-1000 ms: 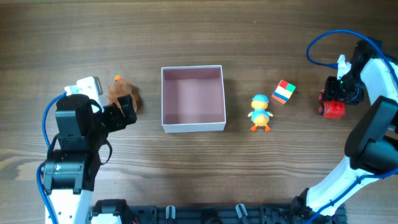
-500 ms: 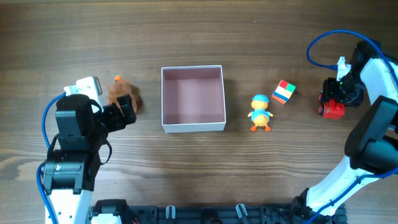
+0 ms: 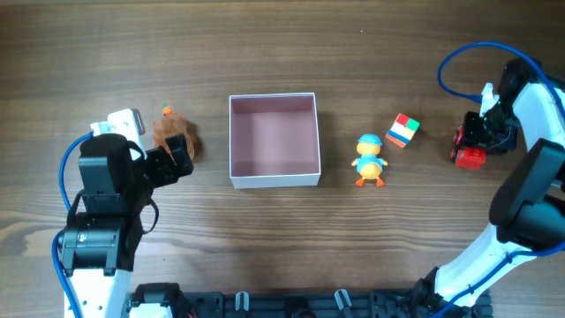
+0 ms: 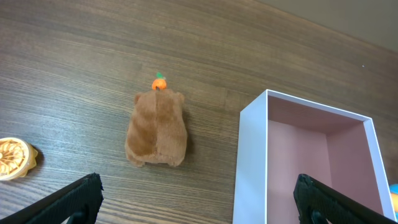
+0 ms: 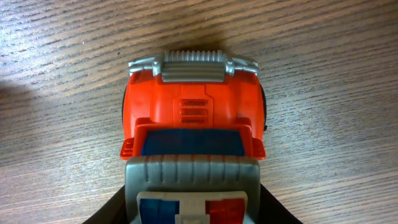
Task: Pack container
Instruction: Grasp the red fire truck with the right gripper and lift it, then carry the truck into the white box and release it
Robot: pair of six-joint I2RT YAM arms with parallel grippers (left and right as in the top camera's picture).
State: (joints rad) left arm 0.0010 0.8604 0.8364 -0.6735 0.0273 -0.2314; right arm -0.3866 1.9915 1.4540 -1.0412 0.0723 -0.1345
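Note:
The container (image 3: 274, 180), a square white-walled box with a pink inside, stands empty at the table's middle; its left wall shows in the left wrist view (image 4: 250, 168). My left gripper (image 3: 181, 157) is open, raised and just left of the box, with a brown plush toy (image 3: 168, 132) ahead of it (image 4: 157, 130). My right gripper (image 3: 484, 132) at the far right is shut on a red and grey toy truck (image 3: 468, 155), which fills the right wrist view (image 5: 196, 124) between the dark fingers.
A yellow duck figure (image 3: 369, 161) and a striped coloured block (image 3: 403, 130) lie right of the box. A round orange-yellow piece (image 4: 12, 158) lies left of the plush. Blue cables loop over both arms.
The red truck and my right gripper have shifted slightly. The left arm and the other toys have not moved.

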